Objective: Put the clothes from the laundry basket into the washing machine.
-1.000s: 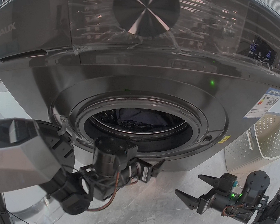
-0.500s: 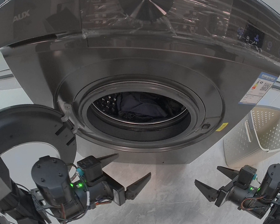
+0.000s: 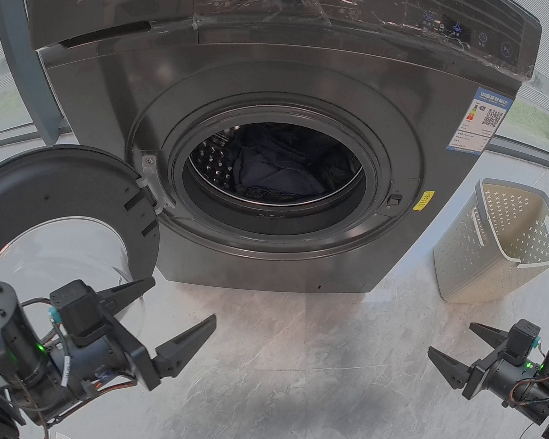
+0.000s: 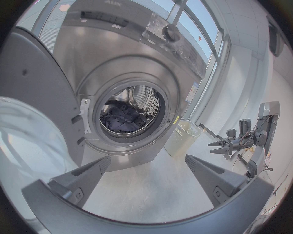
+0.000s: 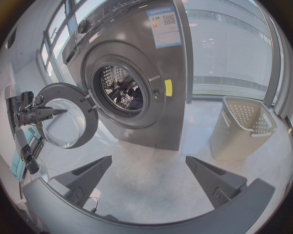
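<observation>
Both arms have pulled back from the washing machine (image 3: 297, 75); left hand (image 3: 183, 299) and right hand (image 3: 451, 338) gape wide, empty. Dark clothes (image 3: 272, 167) lie in its drum, laundry basket (image 3: 465, 255) beside it looks emptied: loading seems finished

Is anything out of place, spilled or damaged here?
Nothing stands out. The dark blue clothes lie inside the grey washing machine, its round door hangs open, and the beige perforated basket stands upright.
</observation>
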You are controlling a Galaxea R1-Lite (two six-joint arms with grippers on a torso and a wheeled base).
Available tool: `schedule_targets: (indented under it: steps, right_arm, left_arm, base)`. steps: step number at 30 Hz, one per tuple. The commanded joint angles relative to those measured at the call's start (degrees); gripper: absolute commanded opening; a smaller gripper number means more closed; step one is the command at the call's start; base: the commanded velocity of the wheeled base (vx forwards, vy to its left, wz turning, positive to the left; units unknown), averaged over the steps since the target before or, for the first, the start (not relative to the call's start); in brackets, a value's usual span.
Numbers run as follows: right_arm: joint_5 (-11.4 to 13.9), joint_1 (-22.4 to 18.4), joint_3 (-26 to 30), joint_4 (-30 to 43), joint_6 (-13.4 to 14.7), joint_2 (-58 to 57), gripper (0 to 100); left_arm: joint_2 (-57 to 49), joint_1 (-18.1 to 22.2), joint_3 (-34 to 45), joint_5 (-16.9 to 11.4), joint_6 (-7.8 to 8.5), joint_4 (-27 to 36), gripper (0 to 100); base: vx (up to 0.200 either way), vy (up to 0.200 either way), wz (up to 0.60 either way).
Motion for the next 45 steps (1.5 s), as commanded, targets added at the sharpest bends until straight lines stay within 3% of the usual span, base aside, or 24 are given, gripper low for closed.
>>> schedule_targets:
  steps: [1, 5, 11, 17, 21, 26, 30, 34, 35, 36, 40, 42, 45]
  right_arm:
    - [0.33, -5.18, 0.96, 8.63, 0.26, -12.02, 100]
    - [0.24, -5.80, 0.96, 14.26, -0.09, -18.00, 100]
    - [0.24, -10.37, 0.96, 23.93, 0.08, -29.60, 100]
    - [0.51, -12.57, -0.79, 34.56, -0.62, -42.60, 100]
    - [0.68, -14.94, -0.53, 36.94, -0.62, -46.74, 100]
    - [0.51, -19.33, -0.27, 42.65, -0.53, -55.96, 100]
    - [0.86, -21.71, 0.88, 49.06, -0.09, -63.61, 100]
    - [1.38, -23.64, 0.88, 59.17, 0.17, -73.89, 100]
    - [3.41, -26.45, -0.18, 61.63, 0.17, -76.18, 100]
    - [3.76, -26.72, -0.18, 61.37, 0.17, -76.18, 100]
    - [-1.87, -26.72, 0.26, 62.07, -0.71, -76.18, 100]
    - [-1.43, -26.63, 0.26, 61.98, -0.71, -76.18, 100]
    - [-0.90, -26.54, 0.35, 61.98, -0.97, -76.18, 100]
  left_arm:
    - [-13.00, 1.55, 5.49, 0.26, 0.93, 3.37, 100]
    - [-17.48, 4.19, 7.60, 0.26, 1.98, 6.09, 100]
    - [-26.71, 5.16, 9.97, 0.17, 1.98, 11.45, 100]
    - [-35.23, 9.73, 9.97, -0.53, 2.07, 21.65, 100]
    - [-39.19, 10.61, 10.06, -0.27, 1.37, 26.04, 100]
    - [-51.41, 16.14, 10.06, -0.71, 1.28, 38.35, 100]
    - [-60.11, 21.24, 10.06, -0.80, 0.22, 47.58, 100]
    - [-70.65, 27.13, 10.06, -3.87, -0.04, 56.28, 100]
    - [-75.31, 30.47, 10.06, -6.42, 0.05, 59.79, 100]
    - [-76.81, 31.61, 10.06, -7.39, 0.49, 62.17, 100]
    - [-76.28, 33.46, 10.06, -5.37, 0.75, 65.59, 100]
    - [-76.28, 36.62, 10.06, -5.54, 0.84, 65.68, 100]
    - [-76.37, 37.94, 10.06, -5.63, 0.75, 65.68, 100]
  base:
    - [-0.200, 0.000, 0.00]
    - [-0.150, 0.000, 0.00]
    - [-0.133, 0.000, 0.00]
    - [-0.100, 0.000, 0.00]
    - [-0.100, 0.000, 0.00]
    - [-0.120, 0.000, 0.00]
    - [0.000, 0.000, 0.00]
    - [0.000, 0.000, 0.00]
    - [0.000, 0.000, 0.00]
    - [0.000, 0.000, 0.00]
    - [0.000, 0.000, 0.00]
    - [0.000, 0.000, 0.00]
    - [0.000, 0.000, 0.00]
